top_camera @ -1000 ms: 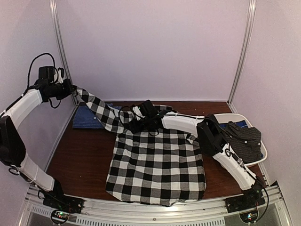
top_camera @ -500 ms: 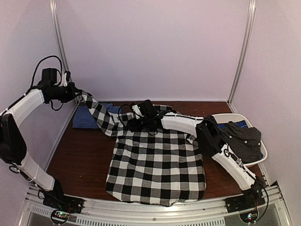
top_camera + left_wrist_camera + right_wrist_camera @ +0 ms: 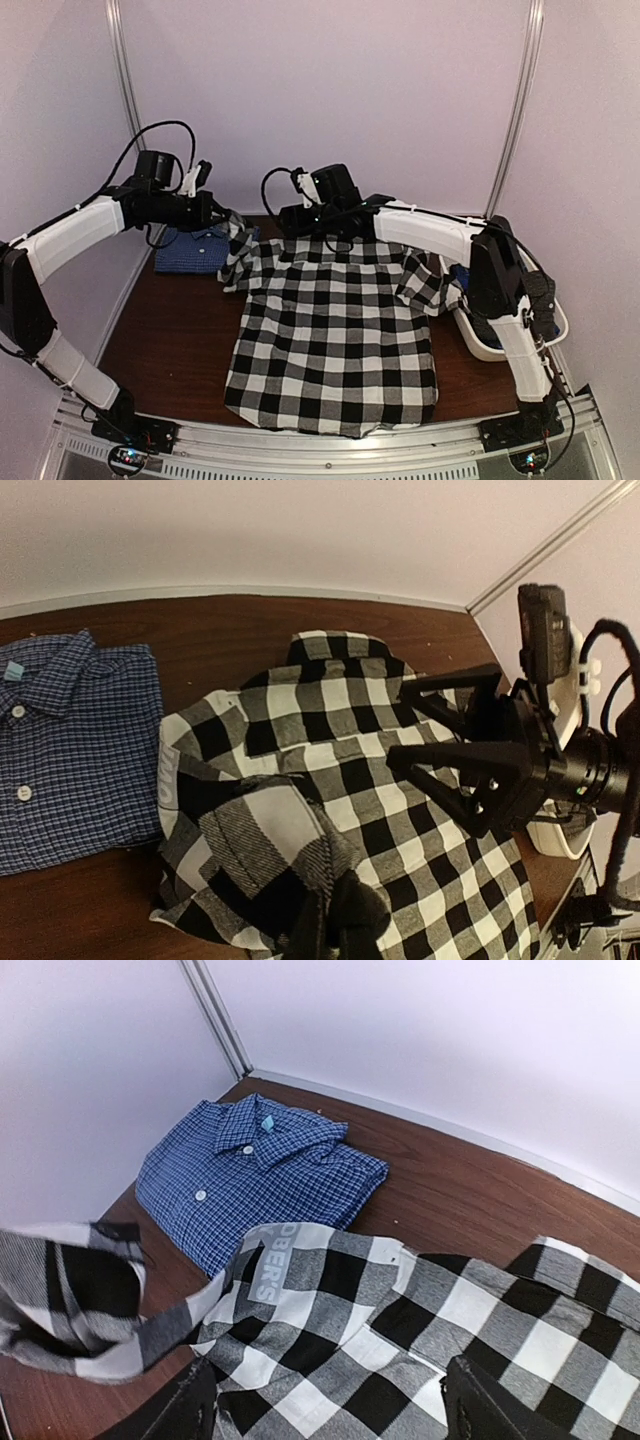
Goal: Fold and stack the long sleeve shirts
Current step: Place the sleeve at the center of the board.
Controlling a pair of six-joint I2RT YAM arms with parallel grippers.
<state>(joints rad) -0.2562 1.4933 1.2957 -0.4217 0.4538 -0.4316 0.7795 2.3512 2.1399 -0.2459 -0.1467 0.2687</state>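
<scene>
My left gripper (image 3: 335, 935) is pinched tight on the left sleeve (image 3: 260, 865) of the checked shirt (image 3: 335, 340), holding it bunched and lifted over the far-left shoulder. I judge that is so the sleeve can be laid across the body as the first fold. The shirt itself lies spread flat in the middle of the table (image 3: 170, 330), hem at the near edge and collar toward the far wall.

My right gripper (image 3: 330, 1410) hangs just above the collar area with its jaws wide and nothing between them. It looks placed to press the shoulder down or take a corner while the left carries the sleeve over.

The blue shirt (image 3: 188, 250) sits already folded in the far-left corner, just beside the lifted sleeve, so I take it as the start of the stack. The white basket (image 3: 483, 348) is at the right, mostly behind my right arm. I cannot tell from here what remains inside it.
</scene>
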